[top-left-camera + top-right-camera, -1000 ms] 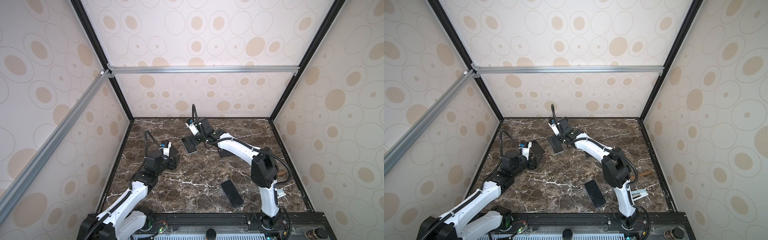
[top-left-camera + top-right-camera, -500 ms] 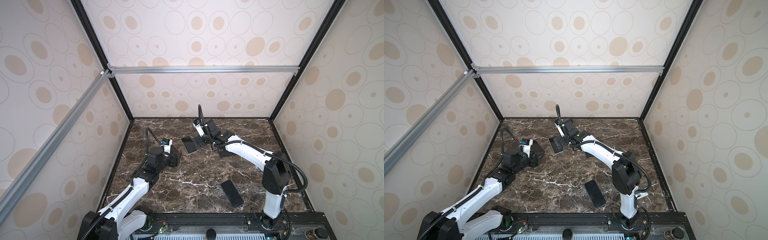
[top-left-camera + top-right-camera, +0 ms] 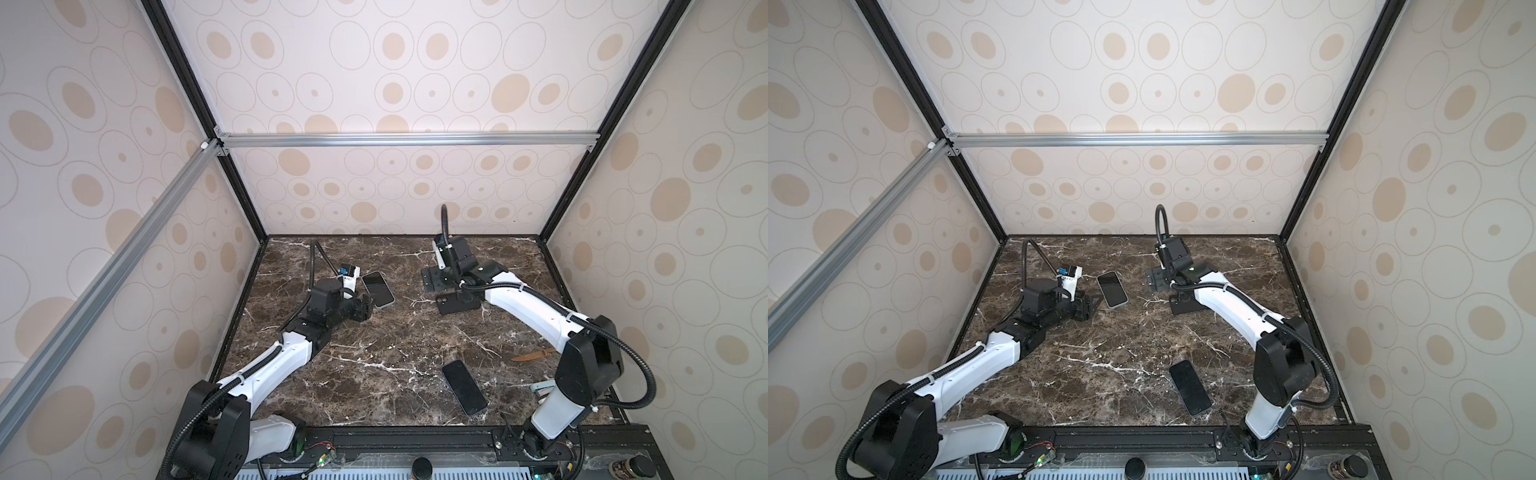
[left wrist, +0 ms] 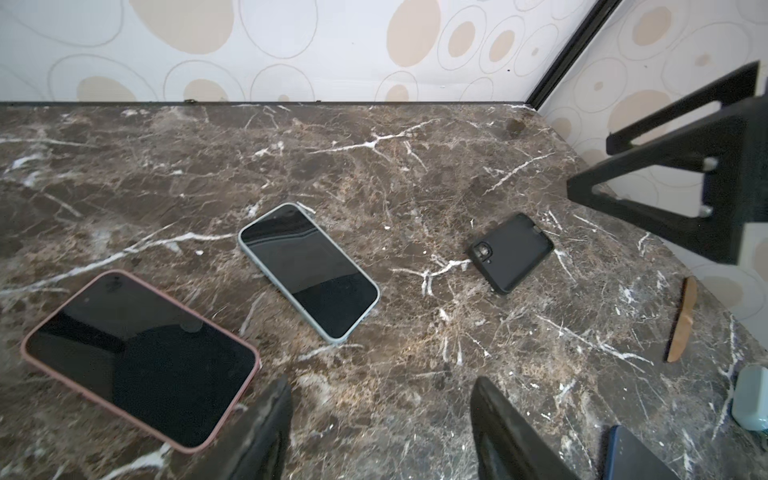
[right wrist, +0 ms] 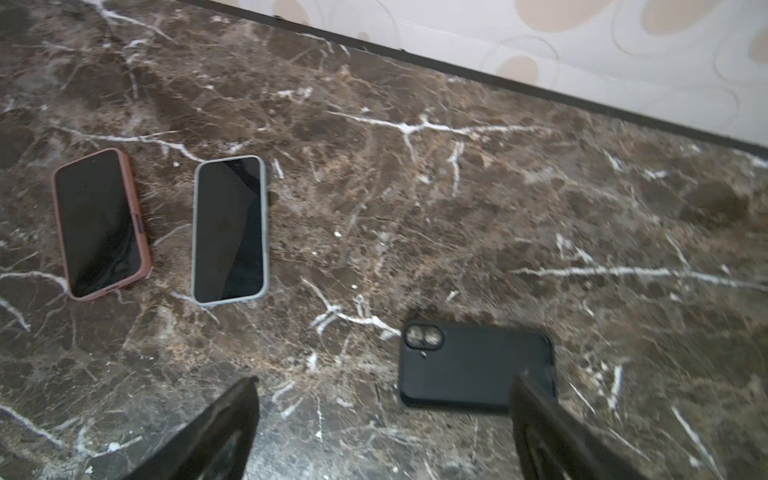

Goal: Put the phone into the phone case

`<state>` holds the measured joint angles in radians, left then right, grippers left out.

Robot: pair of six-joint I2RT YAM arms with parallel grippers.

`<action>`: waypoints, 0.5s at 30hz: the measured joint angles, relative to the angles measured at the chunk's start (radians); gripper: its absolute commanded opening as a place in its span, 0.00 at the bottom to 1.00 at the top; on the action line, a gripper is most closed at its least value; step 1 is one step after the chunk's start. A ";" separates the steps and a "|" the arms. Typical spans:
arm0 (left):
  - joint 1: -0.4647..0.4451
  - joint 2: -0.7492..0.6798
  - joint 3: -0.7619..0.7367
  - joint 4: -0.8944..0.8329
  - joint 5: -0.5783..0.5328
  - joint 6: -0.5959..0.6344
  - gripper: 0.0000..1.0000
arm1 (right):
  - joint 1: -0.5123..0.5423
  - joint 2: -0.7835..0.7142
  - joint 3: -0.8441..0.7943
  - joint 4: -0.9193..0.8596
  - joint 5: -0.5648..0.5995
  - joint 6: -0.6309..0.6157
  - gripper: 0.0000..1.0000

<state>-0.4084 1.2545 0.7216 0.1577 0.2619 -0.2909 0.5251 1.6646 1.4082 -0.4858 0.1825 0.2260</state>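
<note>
The dark bare phone (image 3: 464, 387) lies flat on the brown marble tabletop (image 3: 374, 365), in the lower right of both top views and well apart from both grippers. The black phone case (image 3: 459, 302) lies back up with its camera cutout showing. It sits right of centre and higher in the frame, well apart from that phone.

The right gripper (image 5: 384, 378) hangs near the case with its jaws spread wide and nothing held. In the right wrist view one finger overlaps a corner of the case, and I cannot tell whether they touch.

A phone in a pale grey-green case (image 3: 377, 289) lies screen up near the upper middle of both top views. In both wrist views a phone in a pink case (image 4: 137, 357) lies just beside it.

The left gripper (image 4: 380, 386) is left of centre, near those two phones. Its fingers are parted and grip nothing.

A thin wooden stick (image 3: 534, 355) lies at the right edge of the tabletop.
</note>
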 measured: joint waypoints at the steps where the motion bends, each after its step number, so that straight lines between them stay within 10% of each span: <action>1: -0.005 0.009 0.010 0.008 0.002 -0.002 0.68 | -0.030 -0.013 -0.022 -0.008 -0.019 0.024 0.94; 15: -0.019 0.173 0.160 -0.023 0.034 -0.051 0.66 | -0.173 0.209 -0.013 -0.109 -0.232 0.106 0.90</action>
<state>-0.4274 1.4273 0.8814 0.1349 0.2962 -0.3424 0.3523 1.8740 1.3949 -0.5953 -0.0498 0.3317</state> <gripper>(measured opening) 0.660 0.906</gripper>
